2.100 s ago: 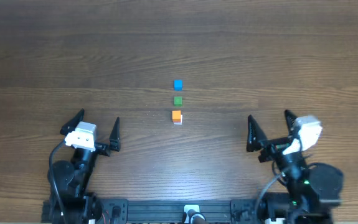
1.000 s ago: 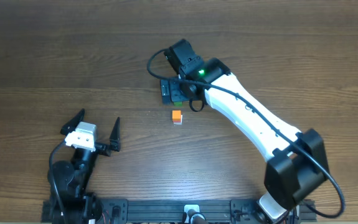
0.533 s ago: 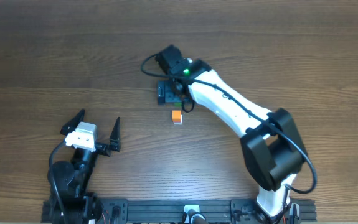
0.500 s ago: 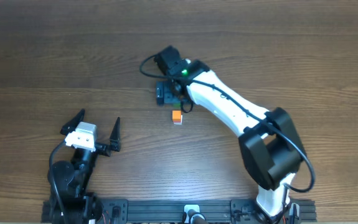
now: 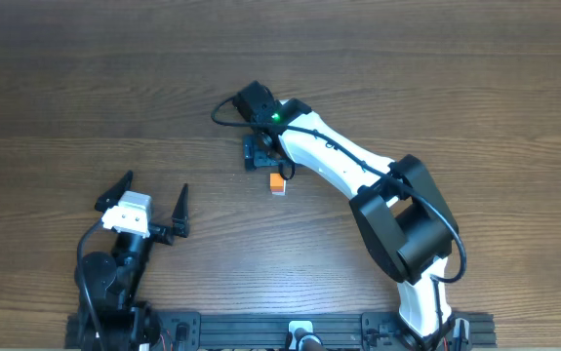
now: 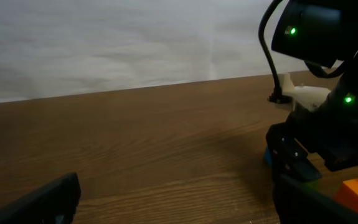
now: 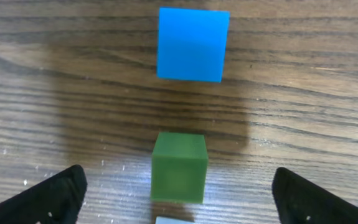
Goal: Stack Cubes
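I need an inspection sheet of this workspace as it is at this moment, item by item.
Surface: wooden table, bare grain.
Job's things: blue cube and green cube in line, apart; orange cube nearby, white piece at its edge.
Clutter: nothing seen.
Grippers: right gripper open above the green cube; left gripper open, near its base.
Cables: black cable loops at the right wrist.
Surroundings: white wall behind the table.

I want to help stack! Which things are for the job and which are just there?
For the job: blue cube, green cube, orange cube, right hand over the green cube.
Just there: left hand, open, off to the side; table.
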Motion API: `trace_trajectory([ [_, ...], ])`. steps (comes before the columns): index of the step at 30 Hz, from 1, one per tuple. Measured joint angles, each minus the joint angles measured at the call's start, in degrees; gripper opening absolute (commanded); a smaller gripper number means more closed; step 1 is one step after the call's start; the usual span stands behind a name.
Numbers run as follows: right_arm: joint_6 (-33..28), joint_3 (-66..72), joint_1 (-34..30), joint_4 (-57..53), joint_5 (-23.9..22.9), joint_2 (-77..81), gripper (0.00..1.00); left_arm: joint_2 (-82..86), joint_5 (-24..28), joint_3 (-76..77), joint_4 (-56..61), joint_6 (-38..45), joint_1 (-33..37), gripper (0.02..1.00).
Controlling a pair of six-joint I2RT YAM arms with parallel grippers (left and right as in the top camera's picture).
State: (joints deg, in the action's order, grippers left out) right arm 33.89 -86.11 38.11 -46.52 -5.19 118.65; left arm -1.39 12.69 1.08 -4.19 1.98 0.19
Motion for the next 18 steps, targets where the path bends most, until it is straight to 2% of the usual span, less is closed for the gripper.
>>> trace_trajectory([
  [6, -0.66, 0.00, -0.20, 0.44, -0.42, 2.27, 0.851, 0.02, 0.00, 0.00, 0.00, 0.00, 0.00, 0.998],
  [8, -0.72, 0.00, -0.20, 0.59, -0.42, 2.40, 0.790, 0.02, 0.00, 0.00, 0.00, 0.02, 0.00, 1.000],
  [9, -0.74, 0.00, -0.20, 0.66, -0.42, 2.40, 0.713, 0.00, 0.00, 0.00, 0.00, 0.00, 0.00, 1.000],
  [11, -0.83, -0.02, -0.20, 0.96, -0.59, 2.40, 0.663, 0.00, 0.00, 0.00, 0.00, 0.00, 0.02, 1.000],
  [15, -1.16, -0.04, -0.24, 1.60, -0.83, 2.40, 0.595, 0.02, 0.00, 0.00, 0.00, 0.02, 0.02, 1.000],
  [18, -1.51, -0.04, -0.24, 1.84, -0.81, 2.40, 0.581, 0.02, 0.00, 0.00, 0.00, 0.02, 0.00, 1.000],
])
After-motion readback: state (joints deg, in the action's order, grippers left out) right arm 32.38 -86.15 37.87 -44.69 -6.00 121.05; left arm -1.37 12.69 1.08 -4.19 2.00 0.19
